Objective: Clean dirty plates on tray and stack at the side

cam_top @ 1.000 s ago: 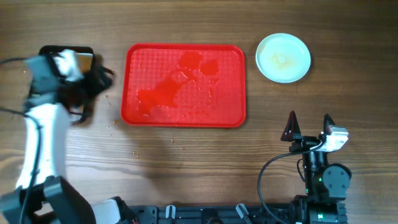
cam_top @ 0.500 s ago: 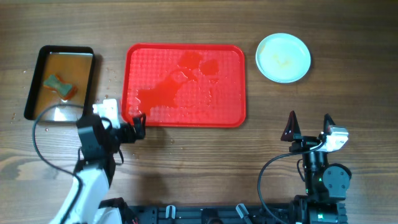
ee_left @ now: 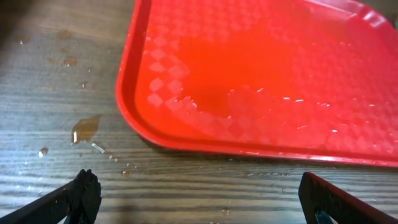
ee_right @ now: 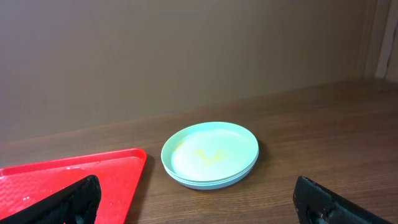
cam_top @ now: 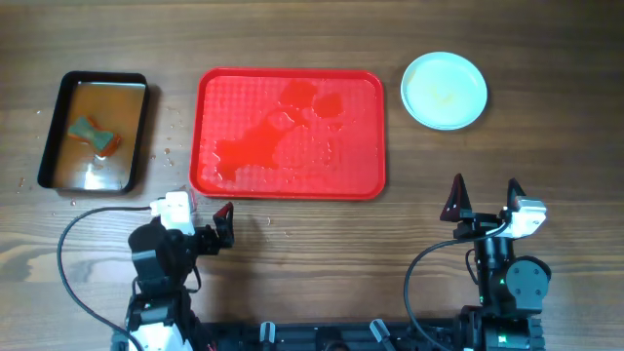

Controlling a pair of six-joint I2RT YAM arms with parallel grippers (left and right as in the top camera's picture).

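The red tray lies at the table's middle with a wet pool on it and no plates; it also shows in the left wrist view and the right wrist view. The pale mint plates sit stacked right of the tray, top one faintly smeared, also in the right wrist view. My left gripper is open and empty near the table's front, just below the tray's front left corner. My right gripper is open and empty at the front right.
A black pan of brownish water with a sponge in it stands left of the tray. Water drops lie on the wood by the tray's left corner. Cables run at the front edge.
My left arm has drawn back from the black pan toward the table's front and now rests below the tray's corner. The sponge lies in the pan. The right arm has not moved.
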